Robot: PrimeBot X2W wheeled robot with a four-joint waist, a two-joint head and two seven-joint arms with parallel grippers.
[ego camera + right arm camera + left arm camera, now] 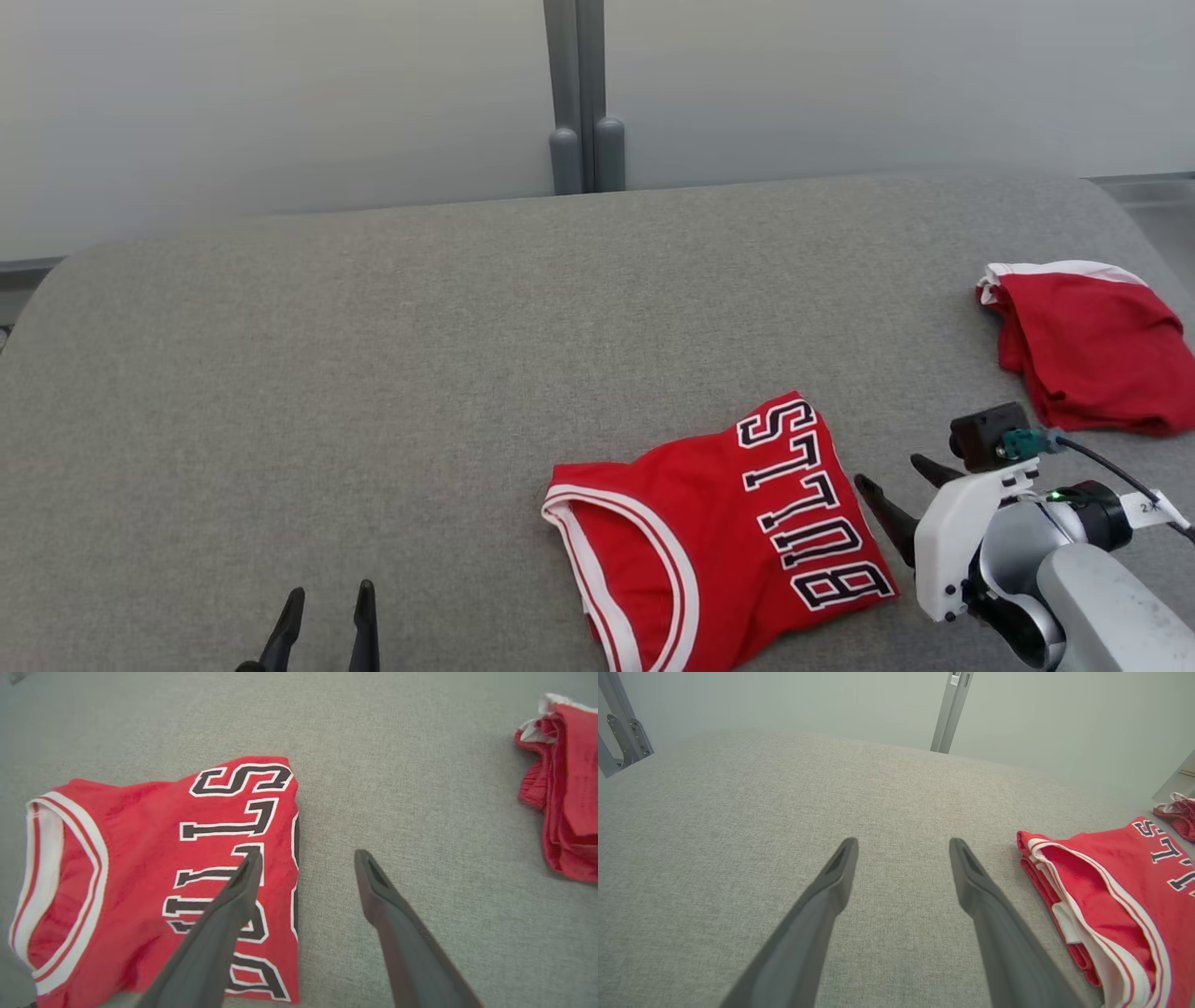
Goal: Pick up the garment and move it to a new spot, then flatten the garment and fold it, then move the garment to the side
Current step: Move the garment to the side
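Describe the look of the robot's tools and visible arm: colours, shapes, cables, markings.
The left tool and right tool each have two long, dark, tapering fingers. Behind the right tool: a white wrist shell, pale grey forearm, black camera block with teal plug and black cable, a green light, a white tag.

Bright, soft, even light, seemingly from overhead. Short faint shadows only, hugging the edges of the jersey (719,532) and the second red garment (1092,345) on the grey surface (373,373). Milky, low-contrast look in the left wrist view, reds paler there. Wide-angle stretching toward the edges of both wrist views; slight softness along the left tool (903,844) and right tool (308,854) near the bottom edge.
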